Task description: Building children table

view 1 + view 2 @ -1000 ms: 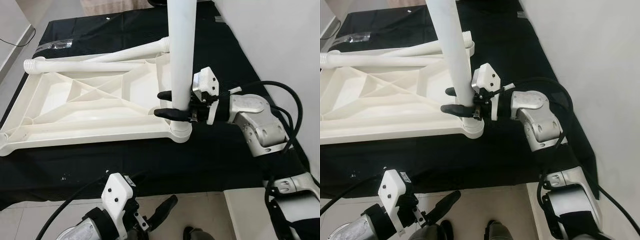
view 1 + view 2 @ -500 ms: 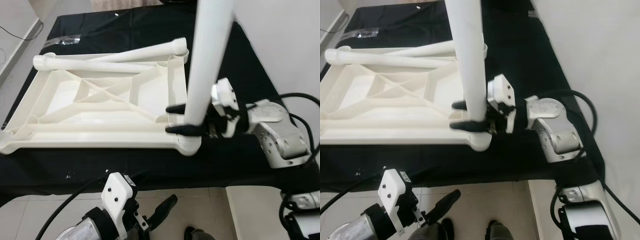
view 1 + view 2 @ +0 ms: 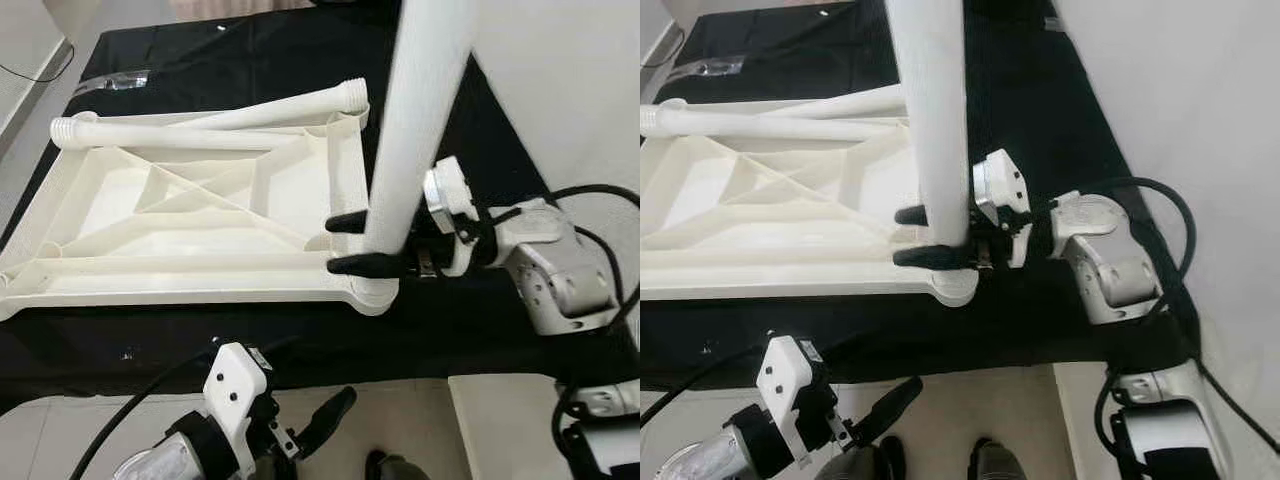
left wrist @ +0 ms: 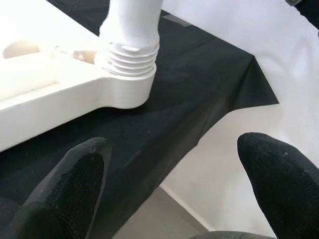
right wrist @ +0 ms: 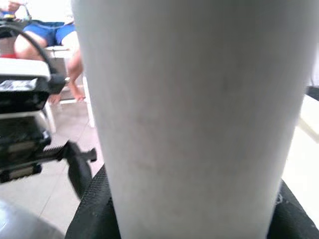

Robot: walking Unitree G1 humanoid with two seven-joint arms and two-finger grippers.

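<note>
- A white plastic tabletop (image 3: 180, 215) is laid upside down on a black cloth (image 3: 470, 130), its ribbed underside facing up.
- A white table leg (image 3: 410, 130) is stood upright in the corner socket (image 3: 372, 293) at the near right of the tabletop; its threaded end is seen seated in that socket in the left wrist view.
- The right gripper (image 3: 352, 243) is clamped on the upright leg just above the socket, one black finger on the far side and one on the near side.
- Two more loose legs (image 3: 200, 125) are laid across the far edge of the tabletop, touching each other.
- The left gripper (image 3: 325, 420) is held low at the near edge, over the tiled floor (image 3: 60, 440), well apart from the tabletop; its fingers (image 4: 75, 184) are spread apart with nothing between them.
- In the right wrist view, a seated person's legs (image 5: 47, 40) can be made out, though blurred, beyond the leg.
</note>
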